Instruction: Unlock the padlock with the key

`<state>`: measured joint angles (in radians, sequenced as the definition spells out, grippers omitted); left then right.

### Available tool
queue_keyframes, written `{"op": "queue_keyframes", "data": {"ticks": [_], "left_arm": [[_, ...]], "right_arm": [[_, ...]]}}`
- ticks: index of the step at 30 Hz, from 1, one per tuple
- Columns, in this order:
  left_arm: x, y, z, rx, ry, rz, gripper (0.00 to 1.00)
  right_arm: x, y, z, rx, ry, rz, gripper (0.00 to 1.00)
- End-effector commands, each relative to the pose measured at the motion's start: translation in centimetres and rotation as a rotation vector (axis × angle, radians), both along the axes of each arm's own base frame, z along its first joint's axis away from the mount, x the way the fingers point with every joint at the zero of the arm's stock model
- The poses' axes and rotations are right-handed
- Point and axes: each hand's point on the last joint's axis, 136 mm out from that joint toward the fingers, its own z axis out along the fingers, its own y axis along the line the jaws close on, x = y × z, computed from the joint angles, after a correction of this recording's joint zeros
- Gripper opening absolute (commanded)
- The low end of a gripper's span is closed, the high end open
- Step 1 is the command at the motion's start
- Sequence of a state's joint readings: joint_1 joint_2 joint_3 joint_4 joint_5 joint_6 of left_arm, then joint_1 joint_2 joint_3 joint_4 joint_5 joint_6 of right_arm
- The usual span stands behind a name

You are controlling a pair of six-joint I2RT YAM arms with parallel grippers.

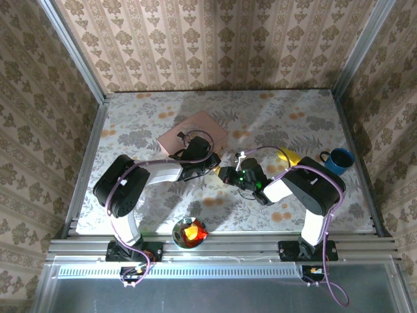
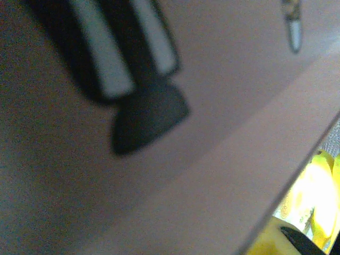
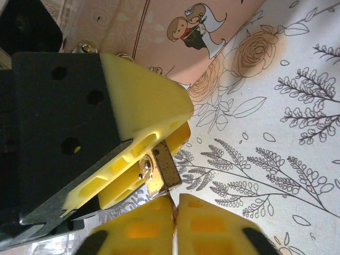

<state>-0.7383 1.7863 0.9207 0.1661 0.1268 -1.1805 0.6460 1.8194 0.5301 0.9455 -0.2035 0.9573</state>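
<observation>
In the right wrist view the small brass padlock (image 3: 161, 171) is clamped between the yellow fingers of my left gripper (image 3: 154, 151), its keyhole end pointing down toward my right gripper (image 3: 175, 218). The right gripper's two yellow fingers are pressed together on the key (image 3: 173, 208), a thin metal sliver whose tip reaches the padlock's lower end. From above, the left gripper (image 1: 213, 163) and right gripper (image 1: 229, 175) meet at the table's middle; padlock and key are too small to make out there.
A pink box (image 1: 192, 134) with a cartoon couple lies just behind the grippers and appears close and blurred as the pink box (image 2: 212, 106) in the left wrist view. A yellow banana (image 1: 287, 155) and blue mug (image 1: 337, 160) sit right. A bowl (image 1: 189, 233) stands at the near edge.
</observation>
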Motion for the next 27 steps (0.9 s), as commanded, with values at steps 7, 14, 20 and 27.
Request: {"op": "queue_keyframes", "data": {"ticks": [7,14,20,27], "left_arm": [[-1.7,-1.2,2.1,-0.081,-0.063,-0.114,0.76],[-1.0,-0.1,4.5,-0.096,-0.259,-0.081,0.82],[-1.0,1.7,4.4,-0.091,-0.343,-0.006,0.85],[-0.9,3.2,3.9,-0.062,-0.366,0.049,0.84]], "right_arm": [[1.4,0.7,2.5,0.113,-0.024,-0.019,0.00],[1.7,0.9,2.9,0.192,0.026,-0.038,0.00],[2.3,1.2,2.9,0.270,0.043,-0.047,0.00],[2.5,1.4,2.5,0.317,0.050,-0.050,0.00]]}}
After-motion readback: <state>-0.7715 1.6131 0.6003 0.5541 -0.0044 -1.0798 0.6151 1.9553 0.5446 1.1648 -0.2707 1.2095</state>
